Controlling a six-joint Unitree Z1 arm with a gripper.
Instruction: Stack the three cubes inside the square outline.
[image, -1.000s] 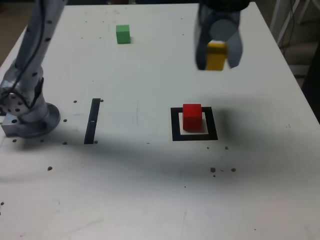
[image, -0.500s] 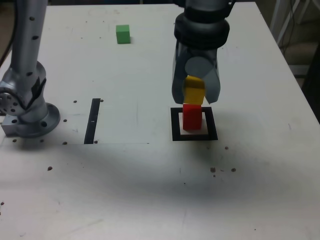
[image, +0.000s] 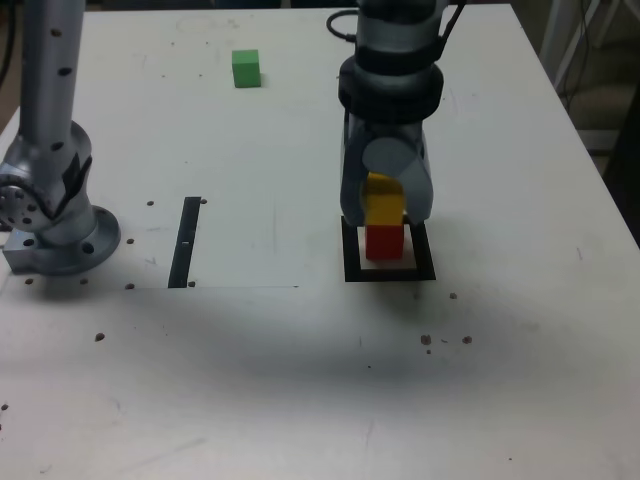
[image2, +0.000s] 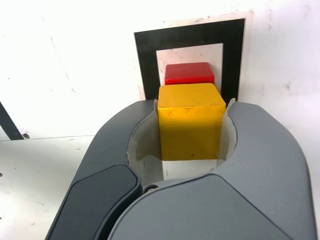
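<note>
White tabletop (image: 300, 380), speckled with small dark marks. The yellow cube (image: 383, 203) is sitting pinched between the gripper's (image: 385, 200) jaws, directly above the red cube (image: 384, 242), which is resting inside the square outline (image: 350, 262). The green cube (image: 246, 68) is lying well apart, toward eleven o'clock of the outline. A thin black strip (image: 186, 241) is lying at nine o'clock, near the arm's base (image: 55, 230).

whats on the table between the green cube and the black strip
Nothing: in the exterior view the white tabletop between the green cube and the black strip is bare apart from faint marks.
</note>
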